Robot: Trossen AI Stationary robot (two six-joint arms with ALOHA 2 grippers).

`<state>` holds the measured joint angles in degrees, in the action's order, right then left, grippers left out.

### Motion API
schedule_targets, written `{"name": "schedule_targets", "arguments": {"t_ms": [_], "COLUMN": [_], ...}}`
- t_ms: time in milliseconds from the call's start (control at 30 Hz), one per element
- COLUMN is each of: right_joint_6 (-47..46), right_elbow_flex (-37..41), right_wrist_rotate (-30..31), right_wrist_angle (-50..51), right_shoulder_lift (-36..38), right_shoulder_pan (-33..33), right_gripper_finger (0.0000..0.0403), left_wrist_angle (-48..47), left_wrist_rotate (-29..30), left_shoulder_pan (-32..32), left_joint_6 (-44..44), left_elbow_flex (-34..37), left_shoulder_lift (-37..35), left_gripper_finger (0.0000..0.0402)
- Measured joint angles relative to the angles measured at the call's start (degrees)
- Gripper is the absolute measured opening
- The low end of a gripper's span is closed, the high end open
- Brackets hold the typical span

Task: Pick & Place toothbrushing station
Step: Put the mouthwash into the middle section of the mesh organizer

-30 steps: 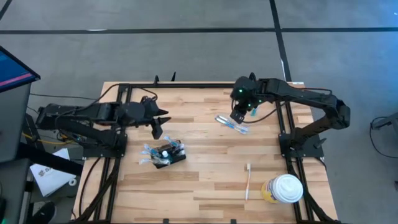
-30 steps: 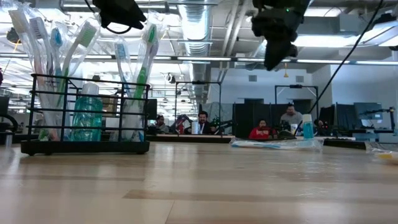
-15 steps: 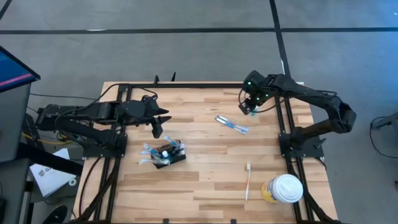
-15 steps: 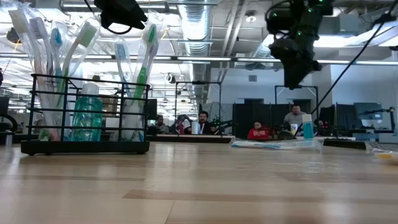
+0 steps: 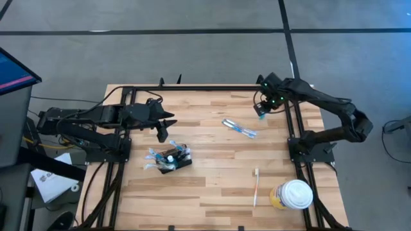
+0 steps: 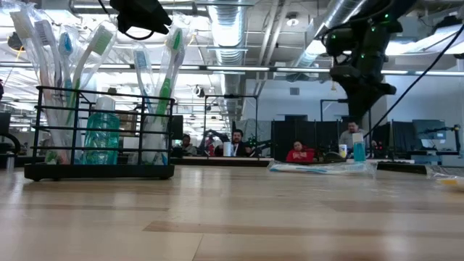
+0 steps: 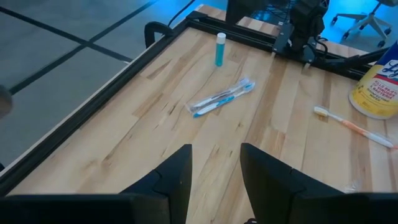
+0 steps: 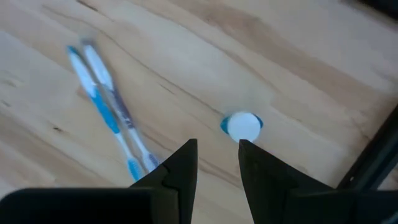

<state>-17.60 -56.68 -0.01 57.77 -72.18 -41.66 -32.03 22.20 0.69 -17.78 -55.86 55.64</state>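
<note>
On a wooden table [image 5: 212, 186], the toothbrushing station [image 5: 172, 160] stands left of centre, toothbrushes upright in it, long axis running roughly left to right. The left gripper [image 5: 163, 131] hovers just beside it, open and empty; the right gripper [image 5: 260, 110], open, hangs over a small blue bottle [image 8: 242, 126].

Wooden table [image 5: 212, 186], black holder [image 5: 170, 158] with brushes at 9 o'clock, wrapped toothbrush pair [image 5: 239, 128] at 1 o'clock, small blue bottle [image 5: 260, 110] at 2 o'clock, loose toothbrush [image 5: 255, 187] at 5 o'clock, white-lidded cup [image 5: 293, 195] at 4 o'clock.
</note>
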Motion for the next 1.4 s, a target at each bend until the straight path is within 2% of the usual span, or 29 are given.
{"name": "schedule_targets", "arguments": {"t_ms": [200, 533, 667, 1400], "right_joint_6": [1.06, 1.70, 1.20, 1.03], "right_elbow_flex": [0.71, 0.74, 0.74, 0.71], "right_wrist_rotate": [-0.04, 0.43, 2.90, 4.56], "right_wrist_angle": [-0.05, -1.00, -1.56, -4.83], "right_shoulder_lift": [-2.31, -5.12, -6.26, -13.45], "right_shoulder_pan": [-0.84, -0.88, -0.88, -1.17], "right_gripper_finger": [0.0116, 0.0180, 0.0193, 0.0194], "left_wrist_angle": [-0.02, -0.02, -0.04, 0.04], "left_wrist_rotate": [0.02, 0.02, 0.02, 0.02], "left_shoulder_pan": [0.02, 0.02, 0.02, 0.02], "left_joint_6": [-0.02, -0.02, -0.02, -0.02], "left_elbow_flex": [0.00, 0.00, 0.00, 1.41], "left_shoulder_lift": [0.02, 0.02, 0.02, 0.02], "left_gripper_finger": [0.0131, 0.0131, 0.0131, 0.0131]}}
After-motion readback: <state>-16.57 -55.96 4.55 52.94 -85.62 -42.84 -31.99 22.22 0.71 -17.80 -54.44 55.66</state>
